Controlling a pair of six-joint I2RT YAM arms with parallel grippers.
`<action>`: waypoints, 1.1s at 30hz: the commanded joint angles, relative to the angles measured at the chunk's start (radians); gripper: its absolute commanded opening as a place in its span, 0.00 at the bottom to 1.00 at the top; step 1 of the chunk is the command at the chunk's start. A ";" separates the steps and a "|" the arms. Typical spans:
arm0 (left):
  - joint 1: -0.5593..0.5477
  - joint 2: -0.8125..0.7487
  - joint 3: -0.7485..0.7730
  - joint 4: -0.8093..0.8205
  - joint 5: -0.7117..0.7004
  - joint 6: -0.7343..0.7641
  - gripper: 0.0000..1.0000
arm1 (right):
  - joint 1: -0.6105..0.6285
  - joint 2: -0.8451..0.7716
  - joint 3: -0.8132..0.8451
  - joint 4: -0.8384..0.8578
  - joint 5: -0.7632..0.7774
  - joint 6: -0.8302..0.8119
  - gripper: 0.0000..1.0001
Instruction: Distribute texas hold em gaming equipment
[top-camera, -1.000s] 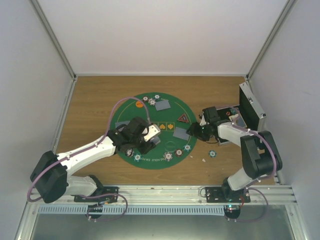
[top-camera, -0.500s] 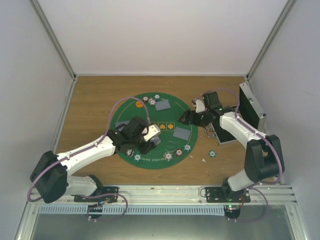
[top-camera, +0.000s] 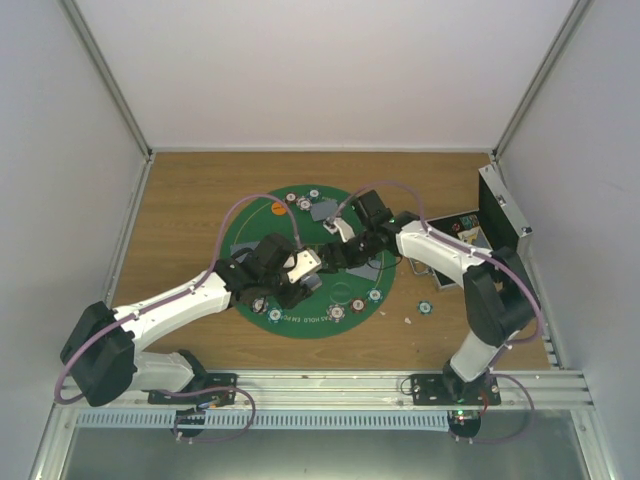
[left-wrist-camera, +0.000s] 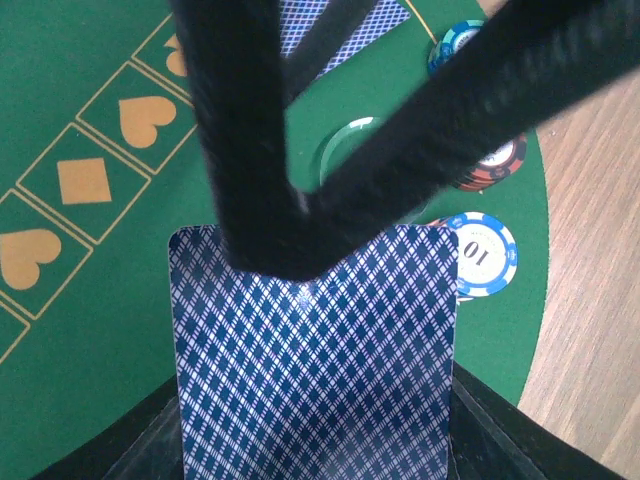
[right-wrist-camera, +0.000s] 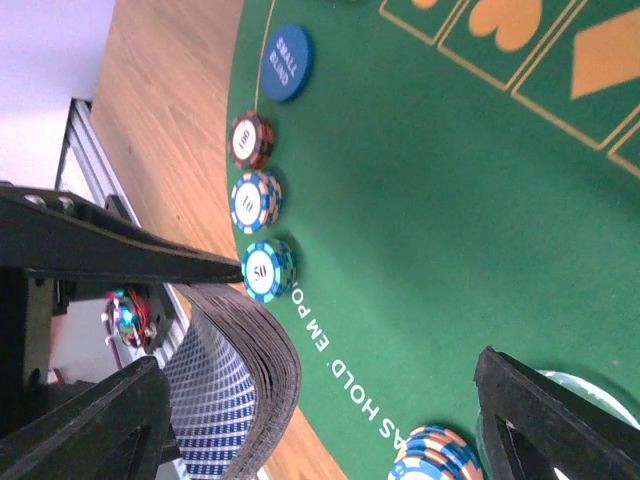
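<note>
Left fingers (left-wrist-camera: 500, 440): closed on the deck of playing cards (left-wrist-camera: 315, 350), gripping its near end above the green felt mat (top-camera: 250, 228). The blue diamond-patterned back faces the left wrist camera.
Right fingers (left-wrist-camera: 240, 130): spread wide and holding nothing. In the left wrist view the 2 black fingers form a V whose point overlaps the far edge of the deck; whether they touch the cards cannot be told.
Deck seen from the right wrist: the bowed card edges stand between the 2 right fingers, low over the mat's printed rim.
Single card (left-wrist-camera: 345, 18): face down on the mat beyond the deck, partly behind the right fingers.
Far cards (top-camera: 325, 210): face down on the far part of the mat.
Rim chips (right-wrist-camera: 255, 200): 3 poker chips in a row along the mat's edge, marked 100, 10 and 50, each just beside the next.
Blue disc (right-wrist-camera: 286, 62): flat on the mat's edge, in line with that row, next to the 100 chip.
Chip stack (right-wrist-camera: 440, 455): on the mat near the rim lettering, cut off by the picture's edge.
Orange disc (top-camera: 277, 210): on the far-left part of the mat, near 3 more chips (top-camera: 303, 203).
Stray chip (top-camera: 424, 307): teal, on the bare wooden counter (top-camera: 180, 200), just off the mat's right side.
Metal case (top-camera: 497, 215): at the counter's right edge with its lid upright, well apart from the deck.
</note>
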 joint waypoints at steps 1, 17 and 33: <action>0.005 -0.041 -0.005 0.035 0.014 0.007 0.55 | 0.018 0.031 0.025 -0.058 -0.022 -0.052 0.83; 0.003 -0.053 0.000 0.030 0.008 0.001 0.55 | 0.047 0.049 0.049 -0.100 0.106 -0.075 0.76; 0.003 -0.054 -0.004 0.034 0.006 0.004 0.55 | 0.003 0.001 0.033 -0.118 0.152 -0.071 0.71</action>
